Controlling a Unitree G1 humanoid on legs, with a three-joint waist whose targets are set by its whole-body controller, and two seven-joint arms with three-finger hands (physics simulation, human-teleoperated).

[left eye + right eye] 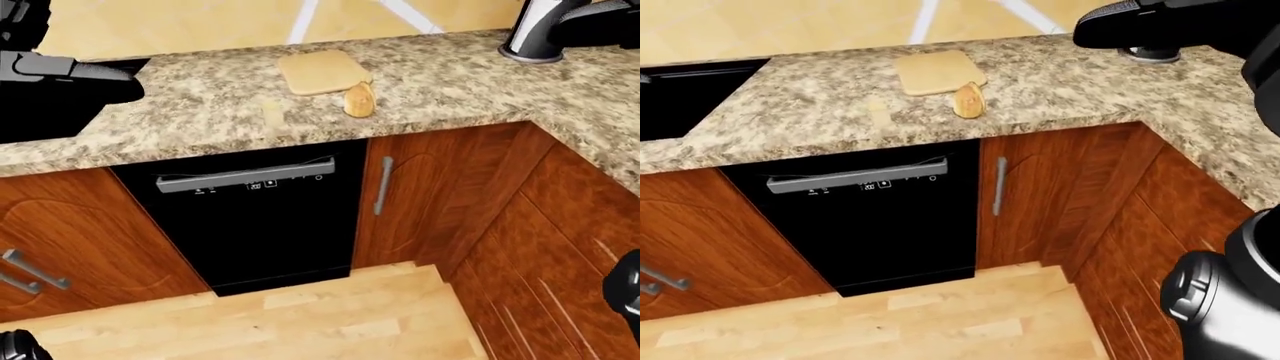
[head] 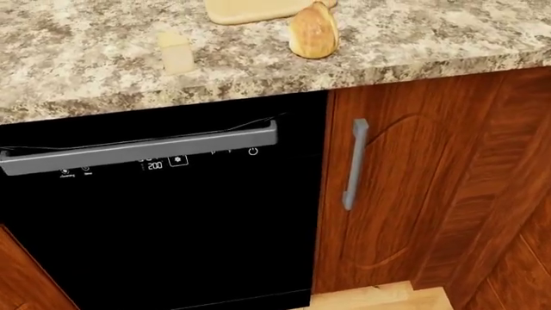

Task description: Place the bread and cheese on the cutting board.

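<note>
We stand before dishwasher [image 2: 163, 213], both hands not reaching yet; fingers not shown clearly, we cannot tell if open or closed.

Cheese [image 2: 176, 53] near desk [image 2: 77, 77] edge, left of bread [image 2: 312, 31]. Risk: clumsy push slides cheese off edge to floor [image 1: 300, 319].

Bread stands just beside cutting board [image 1: 322, 72], maybe touching its near right corner. Risk: bread rolls when nudged.

Board farther, empty. Risk: reach too short, body hits desk.

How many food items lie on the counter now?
2. The bread rests beside the cutting board's lower right corner. The cheese lies to the left of the bread, apart from the board. Nothing sits on the board.
</note>
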